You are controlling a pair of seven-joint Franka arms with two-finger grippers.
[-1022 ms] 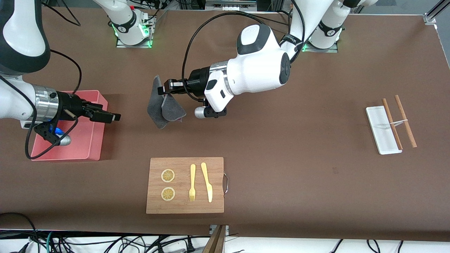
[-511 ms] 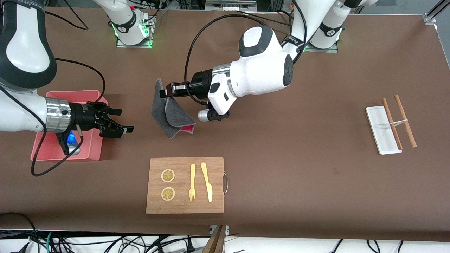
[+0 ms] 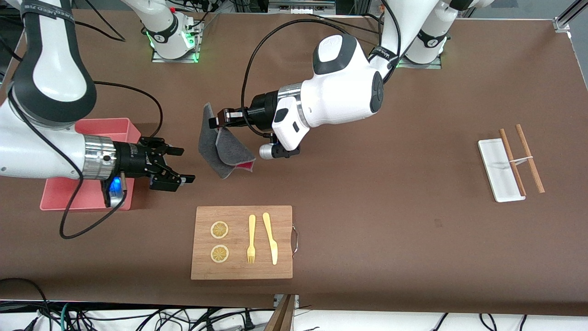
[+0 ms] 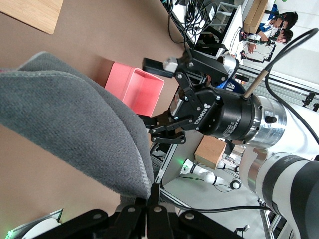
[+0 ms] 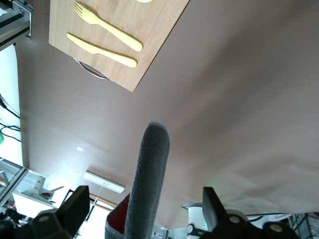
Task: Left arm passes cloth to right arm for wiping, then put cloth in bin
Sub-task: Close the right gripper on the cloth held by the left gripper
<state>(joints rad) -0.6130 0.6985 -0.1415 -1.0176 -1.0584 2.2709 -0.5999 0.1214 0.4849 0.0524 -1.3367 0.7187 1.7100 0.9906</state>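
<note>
At centre-left we see the right gripper (image 3: 177,164), jaws spread, now closer to the cloth (image 3: 219,149) hanging pinched in the left gripper (image 3: 216,121), so handover is imminent.

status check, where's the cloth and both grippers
Left gripper shut on cloth, held above the table. Right gripper open beside it, near bin, not touching. Nothing between them.

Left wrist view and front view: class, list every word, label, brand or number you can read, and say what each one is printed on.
"ROBOTIQ": on the black body of the right pincer, seen in the left wrist view.
White lettering on the left arm's black band: too small to read.
White lettering on the right arm's black band: too blurred to read.
</note>
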